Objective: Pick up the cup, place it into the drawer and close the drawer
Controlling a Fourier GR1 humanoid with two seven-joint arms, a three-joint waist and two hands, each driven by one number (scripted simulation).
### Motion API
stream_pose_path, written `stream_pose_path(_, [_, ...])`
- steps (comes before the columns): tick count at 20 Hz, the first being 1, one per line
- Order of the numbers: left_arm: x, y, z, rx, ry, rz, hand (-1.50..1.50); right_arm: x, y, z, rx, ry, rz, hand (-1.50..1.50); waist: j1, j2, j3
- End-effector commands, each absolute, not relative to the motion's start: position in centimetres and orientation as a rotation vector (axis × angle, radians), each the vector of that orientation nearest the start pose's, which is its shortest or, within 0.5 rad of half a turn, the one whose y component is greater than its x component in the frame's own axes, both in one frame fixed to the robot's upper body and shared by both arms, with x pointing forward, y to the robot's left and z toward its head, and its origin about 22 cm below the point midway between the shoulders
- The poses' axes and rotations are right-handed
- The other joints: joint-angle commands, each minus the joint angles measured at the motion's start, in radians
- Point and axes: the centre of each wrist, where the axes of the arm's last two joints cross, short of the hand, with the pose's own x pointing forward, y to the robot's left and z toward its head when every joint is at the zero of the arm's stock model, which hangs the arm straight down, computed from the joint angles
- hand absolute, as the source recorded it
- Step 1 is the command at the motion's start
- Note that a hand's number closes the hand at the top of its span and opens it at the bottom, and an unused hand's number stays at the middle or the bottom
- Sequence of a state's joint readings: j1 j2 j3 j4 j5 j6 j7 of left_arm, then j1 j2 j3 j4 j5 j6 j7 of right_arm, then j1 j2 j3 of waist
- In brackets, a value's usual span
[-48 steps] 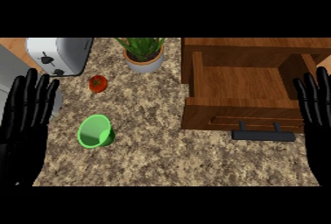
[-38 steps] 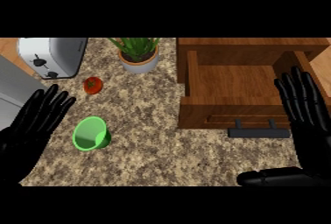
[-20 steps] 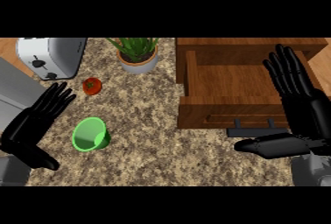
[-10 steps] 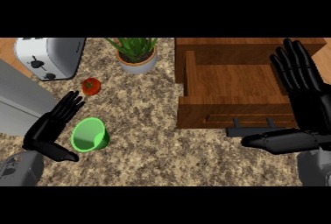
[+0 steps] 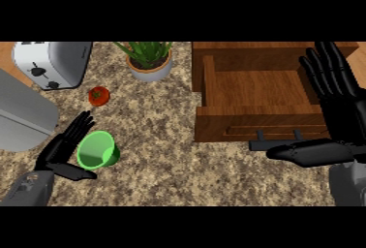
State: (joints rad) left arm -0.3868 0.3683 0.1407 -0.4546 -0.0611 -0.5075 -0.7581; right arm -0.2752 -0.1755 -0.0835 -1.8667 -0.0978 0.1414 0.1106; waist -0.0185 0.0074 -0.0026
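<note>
A green cup (image 5: 97, 150) stands upright on the speckled counter at the lower left. My left hand (image 5: 63, 147) is open right beside it on its left, fingers straight along the cup's rim and thumb below it. The wooden drawer (image 5: 253, 94) stands pulled open at the upper right, its black handle (image 5: 275, 143) facing the front. My right hand (image 5: 334, 97) is open over the drawer's right side, fingers pointing away and thumb stretched left below the handle.
A red tomato (image 5: 99, 95) lies above the cup. A potted plant (image 5: 148, 59) stands at the back, a toaster (image 5: 50, 60) at the back left. A grey rounded thing (image 5: 22, 116) fills the left edge.
My left hand has moved right and closer to the green cup, now beside its rim. The right hand has stayed over the drawer's right side.
</note>
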Motion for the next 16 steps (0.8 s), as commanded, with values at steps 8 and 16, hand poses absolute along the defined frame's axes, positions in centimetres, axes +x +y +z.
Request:
stream_pose_path(8, [25.8,35.9,-12.8,-0.325,-1.635,-0.218,-1.50,27.8,-25.2,14.2,0.061,-1.998,0.286,-1.50,-0.010,0.006,-0.002])
stream_pose_path(16, [26.7,36.0,-12.3,-0.353,-1.660,-0.236,-1.50,27.9,-25.9,15.6,0.066,-2.010,0.274,-1.50,-0.015,0.008,-0.003])
